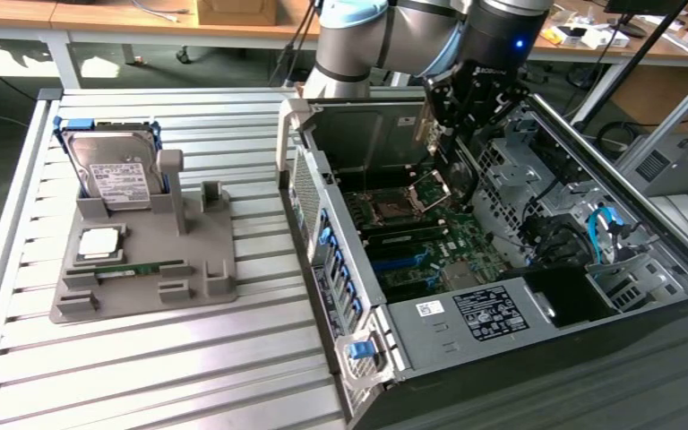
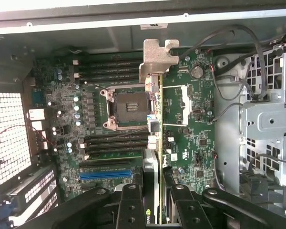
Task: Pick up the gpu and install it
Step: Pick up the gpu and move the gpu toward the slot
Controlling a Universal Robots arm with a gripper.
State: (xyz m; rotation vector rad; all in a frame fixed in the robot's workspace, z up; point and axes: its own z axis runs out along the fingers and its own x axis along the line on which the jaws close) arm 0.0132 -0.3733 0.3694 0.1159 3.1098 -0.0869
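My gripper (image 1: 464, 121) hangs over the open computer case (image 1: 320, 224), shut on the gpu (image 1: 437, 166), which hangs below it inside the case, above the motherboard (image 1: 422, 255). In the wrist view the gpu (image 2: 156, 143) appears edge-on as a thin card running out from between the black fingers (image 2: 131, 205). Its silver end bracket (image 2: 157, 59) is at the far end, near the case wall. The card floats above the board beside the empty CPU socket (image 2: 128, 107). The blue slot (image 2: 105, 174) lies off to one side of the card.
On the slatted table at the exterior view's left, a grey fixture (image 1: 141, 269) carries the hard drive (image 1: 111, 170), a CPU chip (image 1: 99, 242) and a green RAM stick (image 1: 135, 267). Drive cages and cables (image 1: 595, 224) crowd the case's far side.
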